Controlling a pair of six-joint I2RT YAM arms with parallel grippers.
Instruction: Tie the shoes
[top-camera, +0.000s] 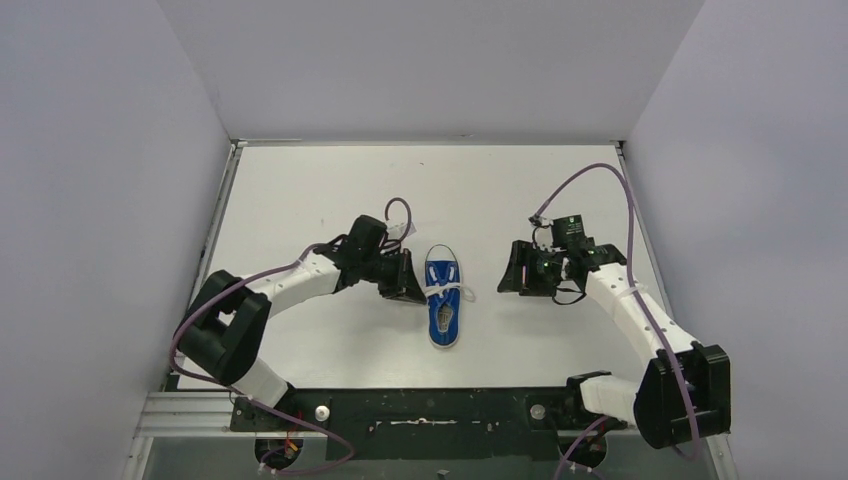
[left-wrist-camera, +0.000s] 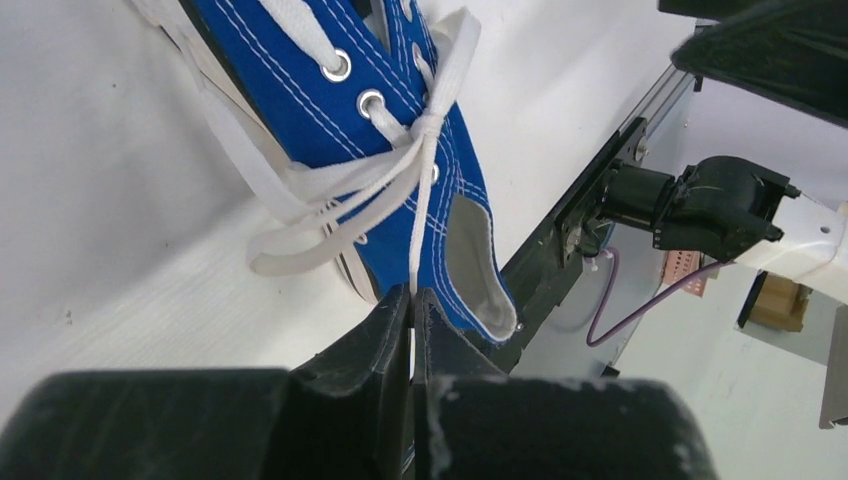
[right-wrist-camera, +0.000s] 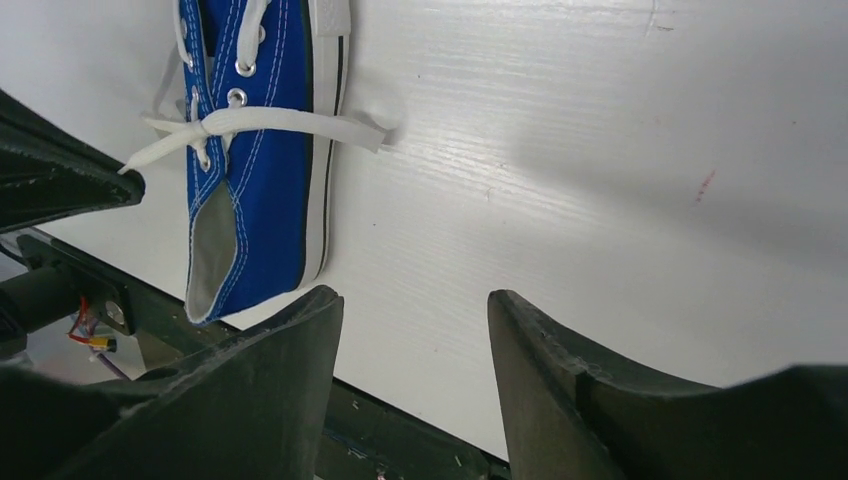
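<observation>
A small blue sneaker (top-camera: 443, 298) with white laces and white sole rim lies in the middle of the table, its opening towards the near edge. It also shows in the left wrist view (left-wrist-camera: 400, 150) and the right wrist view (right-wrist-camera: 250, 150). My left gripper (top-camera: 412, 291) is just left of the shoe, shut on a white lace (left-wrist-camera: 418, 210) that runs taut from a knot at the eyelets into its fingertips (left-wrist-camera: 395, 315). My right gripper (top-camera: 512, 278) is open and empty, to the right of the shoe, apart from it; its fingers (right-wrist-camera: 290, 370) frame bare table.
White table (top-camera: 320, 190) boxed in by grey walls on three sides. A black mounting rail (top-camera: 420, 410) with both arm bases runs along the near edge. A lace loop sticks out to the shoe's right.
</observation>
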